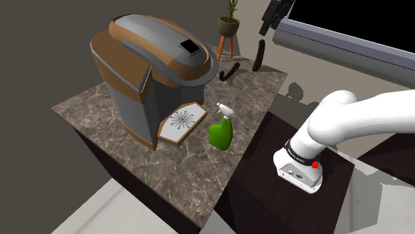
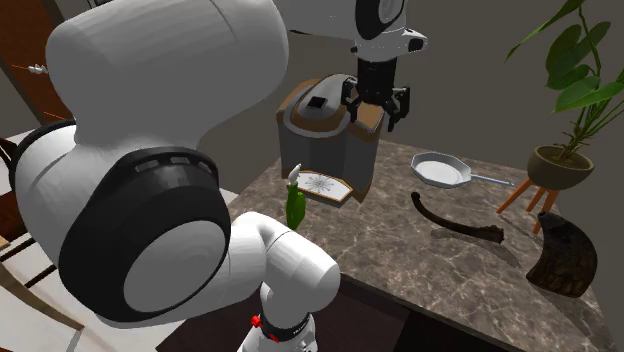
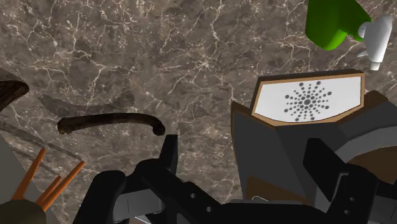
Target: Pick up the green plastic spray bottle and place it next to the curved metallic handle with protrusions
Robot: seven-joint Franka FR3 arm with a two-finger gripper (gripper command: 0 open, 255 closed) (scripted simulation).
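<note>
Although dim toward its grey walls, shows a dark marble countertop point(image 1: 133, 110) with pale brown veins, set on dark cabinets above a pale floor. Carries a bulky grey-and-brown coffee machine point(image 1: 153, 73) with a white dotted drip tray point(image 1: 183, 123) at its foot. Just beside that tray, upright and near the counter edge closest to the dark box stand point(image 1: 266, 193): a green plastic spray bottle point(image 1: 221, 129) with a white trigger head. Toward the second exterior view's right, well apart from the bottle: a round silvery pan point(image 2: 443, 170), a thin dark curved handle point(image 2: 455, 222) lying flat, and a thick dark horn-shaped piece point(image 2: 560, 260). On the counter, near its end, a leafy potted plant point(image 2: 560, 165) on an orange-legged stool.

Reaching from the stand, a white arm point(image 1: 352, 123) bent high over the counter, with its all-black two-finger gripper point(image 2: 378, 112) pointing down near the coffee machine. Jaws apart, clasping nothing, well clear of the bottle.
</note>
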